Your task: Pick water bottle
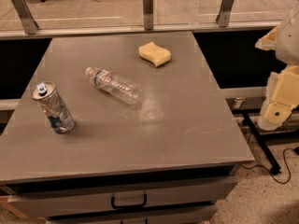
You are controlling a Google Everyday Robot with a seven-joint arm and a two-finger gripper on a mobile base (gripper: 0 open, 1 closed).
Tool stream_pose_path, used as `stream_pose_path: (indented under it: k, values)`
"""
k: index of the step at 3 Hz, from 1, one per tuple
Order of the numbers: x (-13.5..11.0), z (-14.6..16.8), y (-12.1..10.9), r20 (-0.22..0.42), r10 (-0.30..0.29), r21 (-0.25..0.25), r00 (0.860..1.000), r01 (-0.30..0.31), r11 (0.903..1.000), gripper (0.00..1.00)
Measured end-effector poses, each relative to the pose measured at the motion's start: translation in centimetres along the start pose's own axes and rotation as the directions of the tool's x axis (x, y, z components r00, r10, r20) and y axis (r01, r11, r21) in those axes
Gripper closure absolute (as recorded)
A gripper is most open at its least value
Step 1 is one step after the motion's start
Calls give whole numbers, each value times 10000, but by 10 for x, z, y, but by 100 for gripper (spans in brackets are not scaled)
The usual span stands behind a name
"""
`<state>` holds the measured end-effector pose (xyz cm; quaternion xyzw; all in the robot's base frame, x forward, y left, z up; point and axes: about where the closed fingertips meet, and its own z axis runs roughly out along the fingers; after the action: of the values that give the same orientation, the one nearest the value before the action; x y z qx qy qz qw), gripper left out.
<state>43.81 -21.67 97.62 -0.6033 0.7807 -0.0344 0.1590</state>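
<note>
The water bottle (pixel 113 85) is small, clear and ribbed. It lies on its side near the middle of the grey table (pixel 187 125), with its white cap pointing to the far left. My gripper (pixel 275 106) is at the right edge of the view, off the table's right side and well away from the bottle. It holds nothing that I can see.
A silver and blue can (pixel 53 107) stands at the table's left. A yellow sponge (pixel 154 53) lies at the far middle. A glass railing (pixel 148 8) runs behind the table. Drawers with a black handle (pixel 128 202) are below the front edge. A black cable (pixel 275 164) lies on the floor at the right.
</note>
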Motion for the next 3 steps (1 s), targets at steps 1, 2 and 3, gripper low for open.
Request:
stream_pose_path:
  k: [1, 2, 3]
  values:
    - [0, 0, 0, 2, 1, 2, 10000, -1, 10000, 0]
    - [-24, -1, -23, 971, 642, -39, 9932, -642, 9979, 0]
    - [-72, 7, -67, 2194, 2005, -733, 9548, -1888, 9793, 0]
